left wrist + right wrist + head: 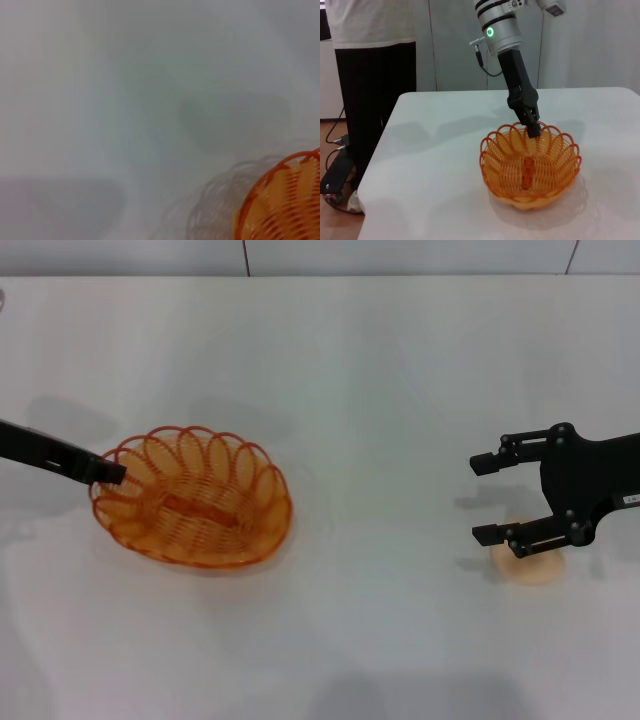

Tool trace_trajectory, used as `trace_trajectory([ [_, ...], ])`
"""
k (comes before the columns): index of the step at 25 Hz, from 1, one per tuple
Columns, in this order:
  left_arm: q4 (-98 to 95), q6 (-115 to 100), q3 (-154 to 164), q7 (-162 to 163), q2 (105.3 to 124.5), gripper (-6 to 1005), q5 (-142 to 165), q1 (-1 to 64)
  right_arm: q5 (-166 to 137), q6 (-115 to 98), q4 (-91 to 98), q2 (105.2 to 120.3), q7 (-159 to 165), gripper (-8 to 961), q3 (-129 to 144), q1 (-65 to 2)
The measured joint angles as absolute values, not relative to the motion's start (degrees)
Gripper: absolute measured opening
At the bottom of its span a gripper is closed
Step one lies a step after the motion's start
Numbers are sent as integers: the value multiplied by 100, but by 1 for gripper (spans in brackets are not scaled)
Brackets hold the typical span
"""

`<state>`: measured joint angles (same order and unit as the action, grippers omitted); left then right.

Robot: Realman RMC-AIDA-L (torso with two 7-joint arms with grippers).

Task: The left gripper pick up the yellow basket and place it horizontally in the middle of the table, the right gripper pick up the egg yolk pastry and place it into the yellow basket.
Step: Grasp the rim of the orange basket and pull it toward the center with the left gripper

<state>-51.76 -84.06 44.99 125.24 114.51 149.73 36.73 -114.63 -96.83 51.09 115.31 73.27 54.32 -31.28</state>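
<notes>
The yellow basket [192, 497] sits left of the table's middle, its long side running across. It also shows in the left wrist view [287, 205] and the right wrist view [530, 165]. The left gripper [108, 472] reaches in from the left and is shut on the basket's left rim; the right wrist view shows it [532, 123] pinching the rim from above. The right gripper [478, 498] is open at the right, hovering just above the egg yolk pastry [532, 567]. Its lower finger [510, 534] hides part of the pastry.
The white table [380, 390] carries only the basket and the pastry. In the right wrist view a person [370, 75] stands beyond the table's edge on the left arm's side, with cables on the floor [335, 145].
</notes>
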Motion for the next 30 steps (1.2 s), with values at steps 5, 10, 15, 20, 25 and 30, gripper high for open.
trace_trajectory([
  [5, -5202, -8669, 4485, 12590, 11460, 80, 14608, 3667, -11461, -9689, 5114, 11528, 7323, 761, 5428, -3112],
  [10, -5250, -8944, 4494, 12994, 11538, 77, 14281, 3625, -11460, -9708, 5158, 11513, 7299, 761, 5432, -3100],
  [15, -5636, -9083, 4505, 13648, 11745, 74, 14294, 3536, -11479, -9720, 5203, 11490, 7281, 761, 5431, -3076],
  [20, -5756, -9198, 4600, 14399, 11815, 74, 14301, 3513, -11466, -9721, 5253, 11481, 7232, 761, 5419, -3078],
  [25, -5786, -9217, 5052, 14999, 11874, 73, 14260, 3500, -11497, -9721, 5264, 11483, 7220, 761, 5432, -3114],
  [30, -5784, -9225, 5476, 15456, 11901, 73, 14117, 3517, -11499, -9723, 5280, 11481, 7108, 761, 5432, -3126],
])
